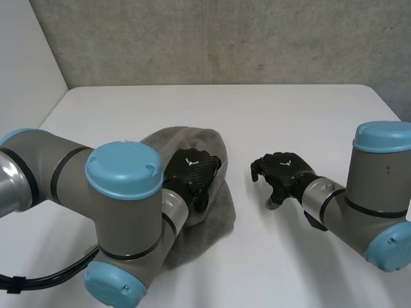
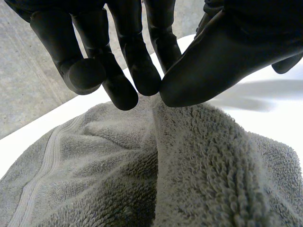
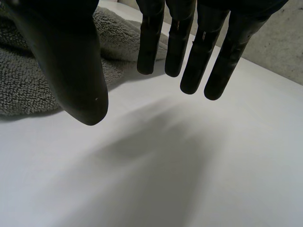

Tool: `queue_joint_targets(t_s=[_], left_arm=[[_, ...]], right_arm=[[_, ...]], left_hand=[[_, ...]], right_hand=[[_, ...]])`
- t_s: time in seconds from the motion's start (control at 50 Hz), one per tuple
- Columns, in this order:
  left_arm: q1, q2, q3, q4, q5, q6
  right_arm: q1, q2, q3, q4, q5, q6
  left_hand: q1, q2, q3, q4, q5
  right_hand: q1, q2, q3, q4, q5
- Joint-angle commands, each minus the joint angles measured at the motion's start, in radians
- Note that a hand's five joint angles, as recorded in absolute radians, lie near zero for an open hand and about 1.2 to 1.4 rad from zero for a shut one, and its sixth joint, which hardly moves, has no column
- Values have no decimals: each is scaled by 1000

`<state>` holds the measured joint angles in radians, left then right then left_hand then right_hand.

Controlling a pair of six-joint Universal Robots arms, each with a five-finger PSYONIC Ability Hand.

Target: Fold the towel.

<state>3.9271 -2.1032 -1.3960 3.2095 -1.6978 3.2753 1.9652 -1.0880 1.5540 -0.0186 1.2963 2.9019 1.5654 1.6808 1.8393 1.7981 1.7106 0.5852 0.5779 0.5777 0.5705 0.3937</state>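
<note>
A grey towel [image 1: 217,206] lies bunched on the white table [image 1: 270,112], left of the middle. My left hand [image 1: 191,168] rests on top of the heap. In the left wrist view its fingers [image 2: 135,56] and thumb [image 2: 222,61] meet on a raised ridge of the towel [image 2: 189,165] and pinch it. My right hand [image 1: 282,172] hovers over bare table a short way right of the towel. Its fingers [image 3: 191,56] hang straight, apart from the thumb [image 3: 71,61], and hold nothing. The towel [image 3: 28,80] lies just beyond that thumb.
My left arm's elbow [image 1: 122,212] covers the near left part of the towel. A grey wall [image 1: 225,38] stands behind the table's far edge. Bare tabletop stretches to the right and behind the towel.
</note>
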Motion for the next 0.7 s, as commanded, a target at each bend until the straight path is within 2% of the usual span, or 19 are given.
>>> queue_joint_targets(t_s=[0.02,0.08,0.24,0.32,0.36,0.46,0.56,0.7], left_arm=[[15,89,-135,93,-36,-62],[9,80,-92,66,-36,-63],[-2,51,-34,0,-39,-66],[-3,51,-32,0,-39,-66],[-15,46,-24,0,-39,-66],[-28,28,3,-8,-40,-68],[-35,15,28,-29,-40,-69],[-35,14,34,-39,-40,-69]], right_arm=[[-11,-98,135,-92,89,-110],[-14,-99,126,-86,115,-110],[-19,-96,123,-86,98,-119],[-37,-96,124,-87,49,-132],[-61,-96,126,-89,-32,-136],[-106,-98,124,-89,-110,-127],[-137,-98,124,-95,-126,-127],[-154,-95,121,-96,-124,-127]], left_hand=[[-169,-285,-443,-402,-489],[-169,-285,-443,-402,-489],[-169,-285,-443,-402,-489],[-169,-285,-443,-402,-489],[-169,-285,-443,-402,-489],[-169,-285,-443,-402,-489],[-169,-285,-443,-402,-489],[-189,-305,-463,-422,-509]], right_hand=[[325,332,332,339,342],[325,332,332,339,342],[325,332,332,339,342],[325,332,332,339,342],[310,317,318,325,327],[249,256,256,263,266],[96,103,104,111,113],[93,100,100,107,110]])
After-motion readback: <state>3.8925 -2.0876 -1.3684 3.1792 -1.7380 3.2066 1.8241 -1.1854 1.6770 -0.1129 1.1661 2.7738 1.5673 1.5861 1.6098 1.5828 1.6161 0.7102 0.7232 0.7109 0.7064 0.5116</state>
